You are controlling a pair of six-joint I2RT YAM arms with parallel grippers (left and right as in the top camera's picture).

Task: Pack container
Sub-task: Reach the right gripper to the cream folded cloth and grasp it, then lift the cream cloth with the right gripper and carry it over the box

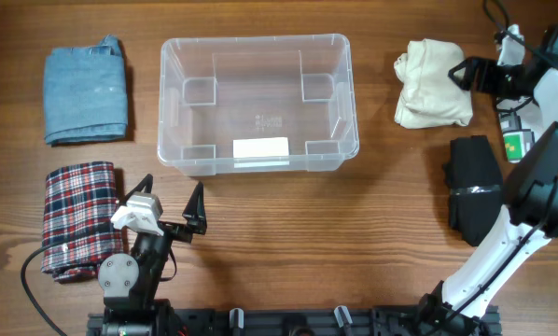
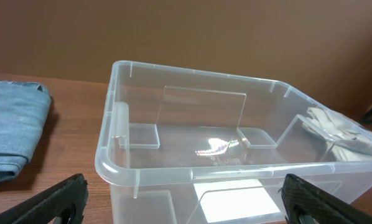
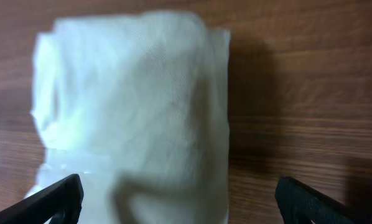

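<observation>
Left tool [image 1: 173, 187]: fingers spread wide, nothing between them. It is raised well above the table at the near-left and points away from the base toward the near wall of the container [image 1: 256, 39], well short of it. The left arm is folded up tight over its base, wrist just above the base joint. In the left wrist view both fingertips [image 2: 58, 196] show at the bottom corners, with the container's near rim and white label [image 2: 236, 202] framed between them.

Right tool [image 1: 458, 73]: also wide open and holding nothing. It is at the far right, pointing left at the cream folded cloth [image 1: 433, 84], with its tips at the cloth's right edge; I can't tell whether they touch. The right wrist view shows one finger at each bottom corner and the cream cloth filling the left and middle of the frame, with bare wood to the right. The right arm's white link rises from the base at the near edge, bends at a black elbow on the right side, then reaches to the far-right corner with the wrist turned left.

The container stands upright and open-topped at the middle-far part of the table, label on its near wall.

A folded denim cloth [image 1: 86, 91] lies to the left of the container, apart from it. A folded plaid cloth [image 1: 78, 219] lies near-left, just beside the left arm. A black folded cloth [image 1: 473, 187] lies on the right, nearer than the cream one, partly under the right arm.
</observation>
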